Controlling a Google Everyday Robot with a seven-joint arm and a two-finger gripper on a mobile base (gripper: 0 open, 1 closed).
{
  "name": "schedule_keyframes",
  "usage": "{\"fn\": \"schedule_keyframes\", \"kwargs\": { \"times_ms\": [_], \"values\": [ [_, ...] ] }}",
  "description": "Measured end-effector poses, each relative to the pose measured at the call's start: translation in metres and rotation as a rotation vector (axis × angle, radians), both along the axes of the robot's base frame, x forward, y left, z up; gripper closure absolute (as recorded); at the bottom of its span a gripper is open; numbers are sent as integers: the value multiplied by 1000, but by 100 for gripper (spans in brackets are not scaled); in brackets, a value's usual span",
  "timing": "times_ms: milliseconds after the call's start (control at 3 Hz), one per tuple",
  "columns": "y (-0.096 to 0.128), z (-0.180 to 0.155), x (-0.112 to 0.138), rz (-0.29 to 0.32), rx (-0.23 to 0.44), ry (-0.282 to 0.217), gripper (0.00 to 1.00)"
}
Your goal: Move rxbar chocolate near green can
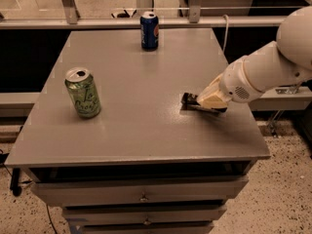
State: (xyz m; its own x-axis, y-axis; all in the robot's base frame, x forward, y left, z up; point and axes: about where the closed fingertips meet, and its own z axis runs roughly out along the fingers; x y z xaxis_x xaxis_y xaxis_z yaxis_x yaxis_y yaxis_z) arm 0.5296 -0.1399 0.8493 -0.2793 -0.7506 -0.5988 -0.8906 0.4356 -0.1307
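hand [210, 101] down on bar [188, 100] near worktop [146, 135] right edge, bar's left end poking out; can't tell if gripping. green can [83, 92] near left edge, well apart.

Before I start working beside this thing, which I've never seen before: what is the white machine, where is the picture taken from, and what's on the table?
The white machine is a robot arm reaching in from the right. It belongs to a wheeled robot. There are several pictures, all looking down from the front of the grey table. Where the camera is mounted is not known.

A light green drink can with a silver top stands near the table's left side. A dark blue drink can stands at the far edge. Near the right edge lies a flat dark snack bar wrapper.

The arm's gripper is down over that bar, covering its right part. Whether it grips the bar yet cannot be told. Drawers sit under the tabletop.
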Motion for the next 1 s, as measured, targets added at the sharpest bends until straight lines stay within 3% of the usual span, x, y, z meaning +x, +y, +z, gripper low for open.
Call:
{"fn": "schedule_keyframes", "kwargs": {
  "times_ms": [333, 1000],
  "values": [
    [21, 28, 9, 42, 26, -49, 100],
    [112, 69, 11, 195, 122, -128, 100]
  ]
}}
